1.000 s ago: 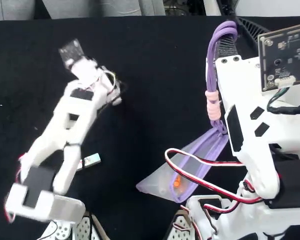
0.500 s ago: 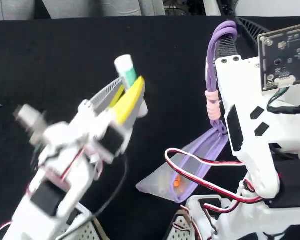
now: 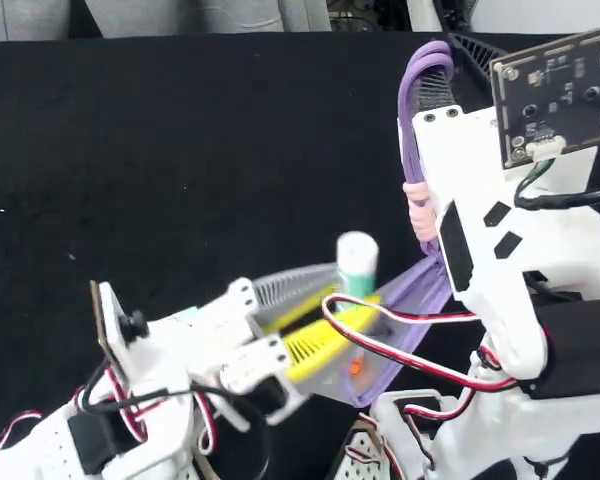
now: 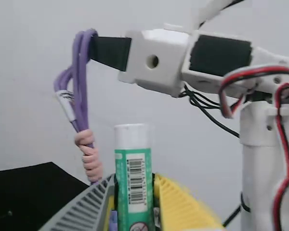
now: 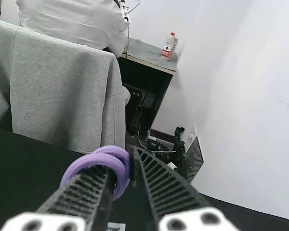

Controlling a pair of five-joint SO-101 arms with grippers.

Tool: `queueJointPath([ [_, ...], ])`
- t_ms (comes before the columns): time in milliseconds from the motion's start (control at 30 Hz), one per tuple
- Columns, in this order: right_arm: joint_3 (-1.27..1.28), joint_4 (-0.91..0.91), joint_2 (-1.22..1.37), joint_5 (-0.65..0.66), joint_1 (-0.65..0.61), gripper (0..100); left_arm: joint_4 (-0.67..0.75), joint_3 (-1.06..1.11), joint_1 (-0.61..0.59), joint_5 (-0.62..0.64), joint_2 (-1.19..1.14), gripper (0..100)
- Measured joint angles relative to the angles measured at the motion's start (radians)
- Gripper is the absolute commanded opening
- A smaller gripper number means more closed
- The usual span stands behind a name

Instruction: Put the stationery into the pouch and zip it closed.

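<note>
The left gripper [image 3: 325, 312] sits low in the middle of the high view, its grey and yellow fingers [image 3: 330, 335] pinched onto a glue stick [image 3: 357, 262]; in the left wrist view the same gripper [image 4: 133, 185] has the green tube [image 4: 132, 183] upright between the two ribbed fingers, white cap up and clear above them; the stick's lower end is hidden between the fingers. In the high view the glue stick stands just at the left edge of the pouch [image 3: 420, 290], right of centre; whether they touch I cannot tell. The pouch is lilac and see-through, slanting from the lower middle up toward the right; a small orange item [image 3: 354, 367] shows through its wall near the lower end. From the pouch's upper end a purple strap [image 3: 412, 120], bound with a pink coil [image 3: 417, 215], rises toward the top right; the right gripper [image 3: 435, 68] has it there; in the right wrist view that gripper [image 5: 126, 161] is closed onto the strap's loop [image 5: 98, 163], low in the frame, the fingers nearly meeting around it. Red, white and black wires [image 3: 400, 330] cross in front of the pouch; black cloth covers the table [image 3: 180, 150]; in the right wrist view a grey-draped chair [image 5: 62, 91] stands at the left and a bottle [image 5: 169, 44] rests on a desk near the top centre.
</note>
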State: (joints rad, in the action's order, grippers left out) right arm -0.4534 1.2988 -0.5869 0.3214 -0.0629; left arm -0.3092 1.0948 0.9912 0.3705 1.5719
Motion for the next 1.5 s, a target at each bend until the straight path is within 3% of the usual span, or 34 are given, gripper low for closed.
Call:
queueJointPath([
  [333, 0.0, 0.0, 0.0, 0.0, 0.0, 1.2, -0.003, 0.0, 0.187, 0.0, -0.002, 3],
  [500, 0.0, 0.0, 0.0, 0.0, 0.0, 1.2, 0.06, 0.011, 0.204, -0.025, -0.071, 3],
  [833, 0.0, 0.0, 0.0, 0.0, 0.0, 1.2, 0.258, 0.192, 0.098, -0.229, -0.157, 3],
  [1300, 0.0, 0.0, 0.0, 0.0, 0.0, 1.2, 0.301, 0.288, -0.086, -0.242, -0.153, 3],
  [1500, 0.0, 0.0, 0.0, 0.0, 0.0, 1.2, 0.302, 0.308, -0.089, -0.242, -0.152, 13],
])
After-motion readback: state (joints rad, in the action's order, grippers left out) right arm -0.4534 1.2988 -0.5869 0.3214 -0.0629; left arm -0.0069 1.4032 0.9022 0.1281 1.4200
